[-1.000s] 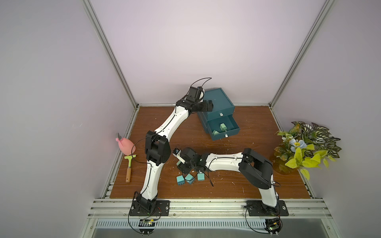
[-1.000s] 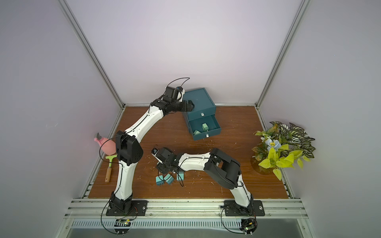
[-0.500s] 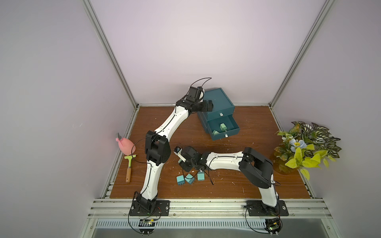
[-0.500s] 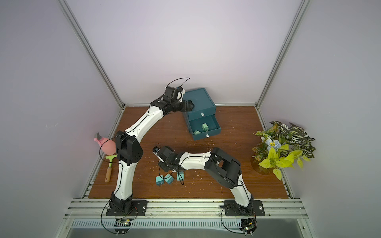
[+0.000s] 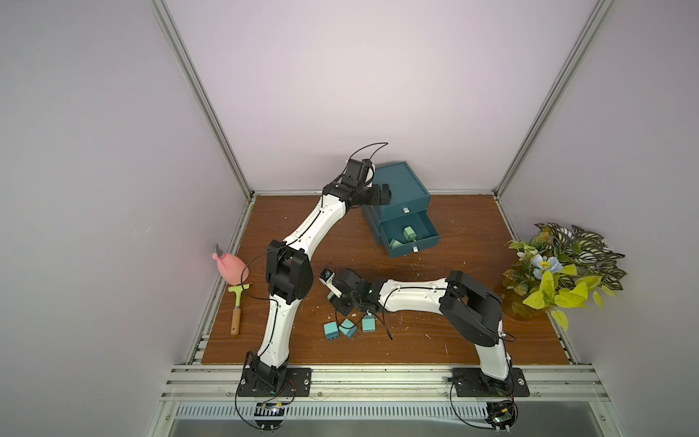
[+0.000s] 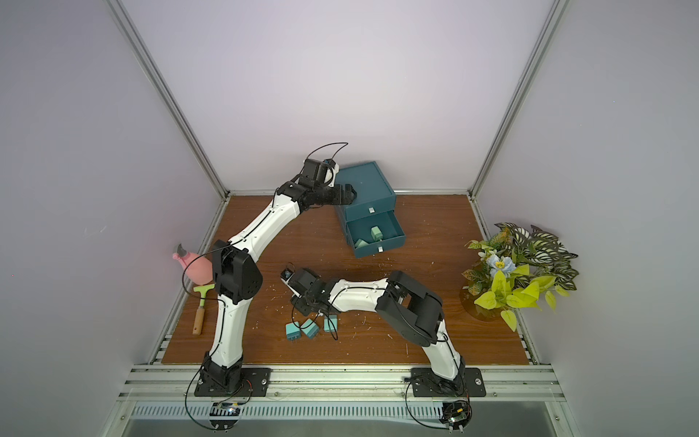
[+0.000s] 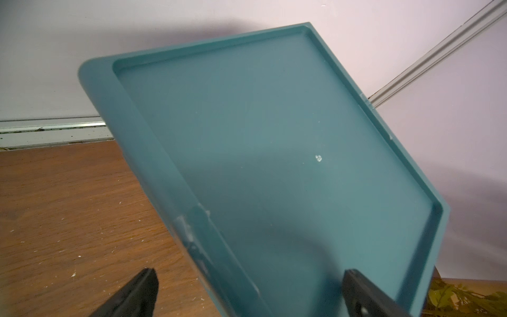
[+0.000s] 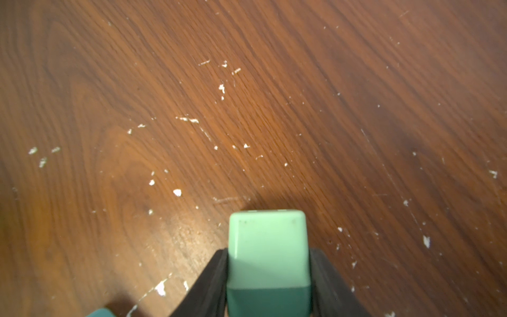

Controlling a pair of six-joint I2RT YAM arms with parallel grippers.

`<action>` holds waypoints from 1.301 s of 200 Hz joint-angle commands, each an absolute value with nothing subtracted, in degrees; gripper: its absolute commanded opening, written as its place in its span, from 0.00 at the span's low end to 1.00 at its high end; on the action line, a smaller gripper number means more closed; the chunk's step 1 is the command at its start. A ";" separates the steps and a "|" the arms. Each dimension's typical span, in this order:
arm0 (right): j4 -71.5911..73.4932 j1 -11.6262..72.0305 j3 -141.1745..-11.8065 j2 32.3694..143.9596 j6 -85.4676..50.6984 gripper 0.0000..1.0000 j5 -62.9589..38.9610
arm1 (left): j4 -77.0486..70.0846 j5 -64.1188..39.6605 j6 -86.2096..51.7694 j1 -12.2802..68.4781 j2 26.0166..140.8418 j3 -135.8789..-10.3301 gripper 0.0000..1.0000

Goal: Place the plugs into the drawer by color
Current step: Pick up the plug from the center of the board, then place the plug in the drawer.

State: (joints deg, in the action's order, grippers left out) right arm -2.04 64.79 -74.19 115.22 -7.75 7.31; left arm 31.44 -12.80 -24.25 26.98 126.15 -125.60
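Inspection at this moment. In the right wrist view the right gripper (image 8: 269, 274) was clamped on a light green plug (image 8: 267, 238), one finger flat against each side face. The prongs were not seen, and whether it was clear of the table (image 5: 472, 333) could not be told. In a top view the chest (image 5: 401, 185) stood at 12 o'clock on the table with its middle drawer (image 5: 416, 246) pulled out. A second green plug (image 5: 409, 233) and a third green plug (image 5: 395, 244) lay inside it. Three turquoise plugs (image 5: 348, 328) lay close together at 7 o'clock, just beside the right wrist. No pink plugs were in view. The left gripper (image 7: 249, 277) was spread wide at the chest's top edge, grasping nothing.

Assessment: the plug is judged light, rigid and smooth-faced, so liable to slip or twist. Hold is best across two opposite flat faces near mid-height, away from the prongs. The open drawer lay at 1 o'clock from the held plug
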 commanded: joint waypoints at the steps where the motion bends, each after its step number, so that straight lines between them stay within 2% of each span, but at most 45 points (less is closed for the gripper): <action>1: -2.73 64.63 -74.09 110.26 -9.22 0.46 9.25 | 32.21 -13.63 -24.55 26.46 124.96 -124.75 1.00; 42: -4.28 63.44 -73.32 105.49 -9.95 0.45 12.85 | 32.23 -13.80 -24.74 26.46 124.80 -124.63 1.00; 86: -5.05 58.61 -69.14 96.63 -9.93 0.45 16.55 | 32.01 -14.32 -24.87 26.46 124.98 -124.72 1.00; 171: -8.06 41.25 -65.37 82.89 -1.28 0.45 22.36 | 30.79 -14.86 -24.98 26.46 125.86 -125.07 1.00; 227: -5.48 29.27 -67.13 84.08 0.32 0.45 20.53 | 29.46 -16.32 -25.32 26.46 126.54 -125.06 0.99; 260: -3.48 26.36 -68.22 86.84 0.96 0.45 20.10 | 29.47 -17.40 -25.62 26.46 127.43 -124.98 0.98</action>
